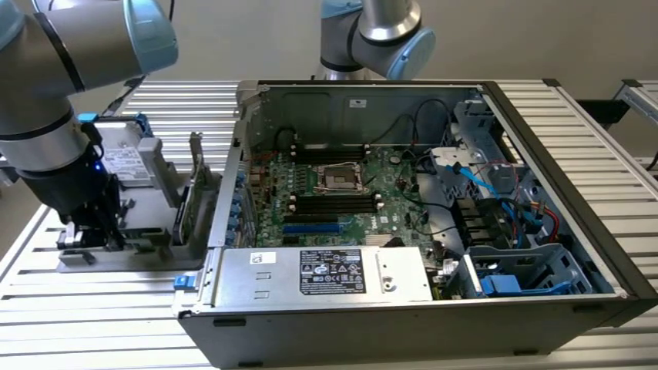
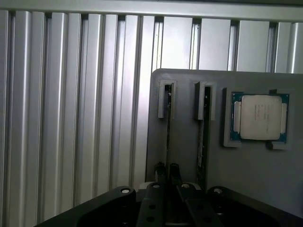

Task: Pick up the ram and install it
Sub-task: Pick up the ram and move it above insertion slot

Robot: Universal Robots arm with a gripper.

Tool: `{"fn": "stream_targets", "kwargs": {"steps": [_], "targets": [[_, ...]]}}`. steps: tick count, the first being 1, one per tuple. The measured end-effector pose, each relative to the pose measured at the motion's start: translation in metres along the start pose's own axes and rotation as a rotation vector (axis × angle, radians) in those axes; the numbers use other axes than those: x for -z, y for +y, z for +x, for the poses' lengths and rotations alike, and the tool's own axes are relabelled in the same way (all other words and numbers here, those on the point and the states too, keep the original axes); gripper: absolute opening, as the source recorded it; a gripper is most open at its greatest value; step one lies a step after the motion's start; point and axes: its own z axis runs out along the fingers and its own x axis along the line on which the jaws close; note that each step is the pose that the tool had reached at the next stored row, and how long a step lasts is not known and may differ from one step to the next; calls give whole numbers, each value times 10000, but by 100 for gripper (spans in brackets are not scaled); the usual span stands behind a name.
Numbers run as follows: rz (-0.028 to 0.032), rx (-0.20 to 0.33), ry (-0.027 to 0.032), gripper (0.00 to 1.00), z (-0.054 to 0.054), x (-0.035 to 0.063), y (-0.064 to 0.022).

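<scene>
The ram (image 2: 168, 127) stands on edge in a slot of the grey holder plate (image 2: 187, 80), seen as a thin dark line. My gripper (image 2: 167, 172) straddles its near end, one finger on each side, pressed against it. A second stick (image 2: 202, 137) stands in the neighbouring slot. In the exterior view my gripper (image 1: 91, 235) is down on the grey holder (image 1: 144, 258) at the exterior view's left, beside the open computer case (image 1: 411, 316). The black memory slots (image 1: 329, 202) lie on the motherboard inside the case.
A processor chip (image 2: 259, 117) sits in a recess of the holder beside the sticks. An upright card (image 1: 196, 185) stands on the holder's side next to the case wall. A power supply (image 1: 329, 274) and cables (image 1: 504, 208) fill the case's near side. A second arm (image 1: 375, 31) stands behind.
</scene>
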Motion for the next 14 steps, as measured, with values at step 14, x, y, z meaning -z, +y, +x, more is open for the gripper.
{"fn": "stream_targets", "kwargs": {"steps": [14], "targets": [[-47, 0, -2, 14, -6, 315, 11]]}}
